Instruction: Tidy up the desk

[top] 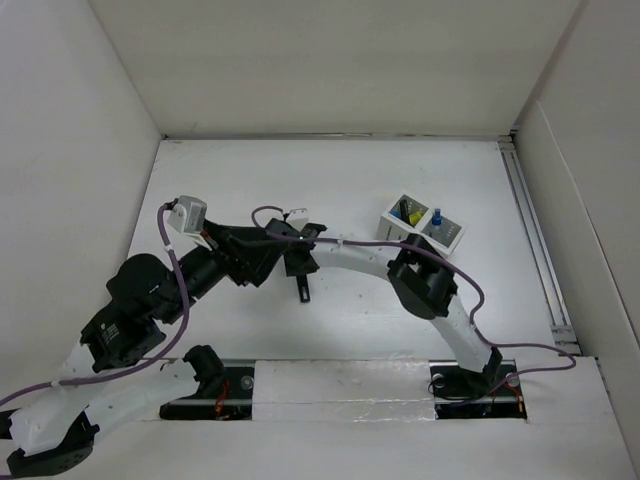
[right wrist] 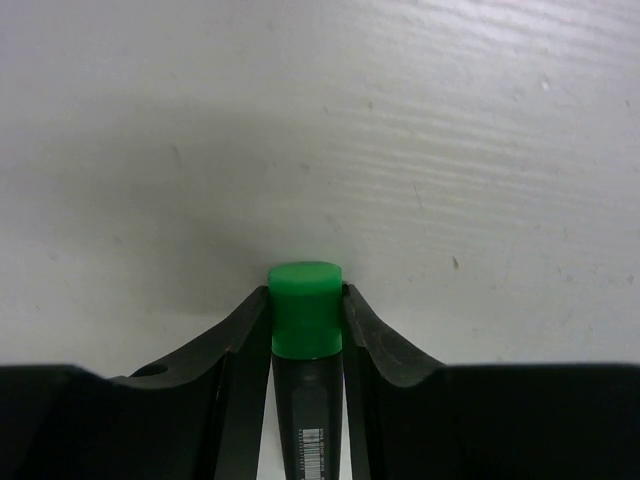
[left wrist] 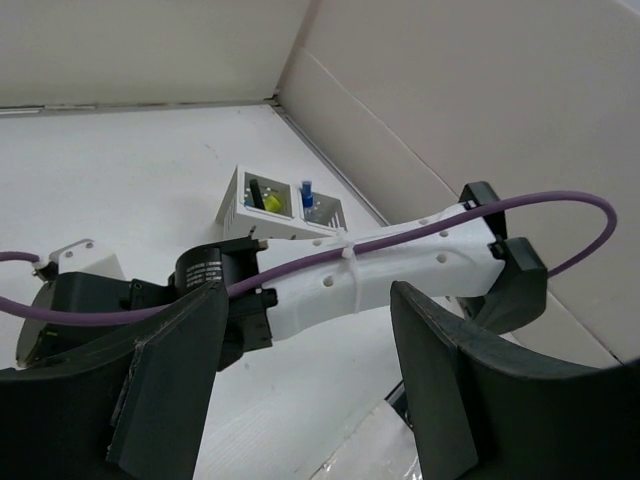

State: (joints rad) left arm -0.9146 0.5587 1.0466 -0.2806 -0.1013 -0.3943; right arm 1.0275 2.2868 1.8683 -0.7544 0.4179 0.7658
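Right fingers [right wrist: 235,360] clamped either side of green-capped black marker [right wrist: 305,310], cap facing back wall, left fingers [left wrist: 165,370] apart w/ nothing btwn, held above tabletop, tabletop spread under both arms, white walls [top: 330,60] round it, compartmented holder box [top: 422,225] far right.

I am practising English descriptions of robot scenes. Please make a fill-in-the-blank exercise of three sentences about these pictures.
1. The right end effector is closed on a black marker with a ____ cap.
2. The left end effector stands open and holds ____.
3. The small white compartmented holder box stands on the large flat white desk, nearer the base of the ____ arm.

Missing words: green; nothing; right
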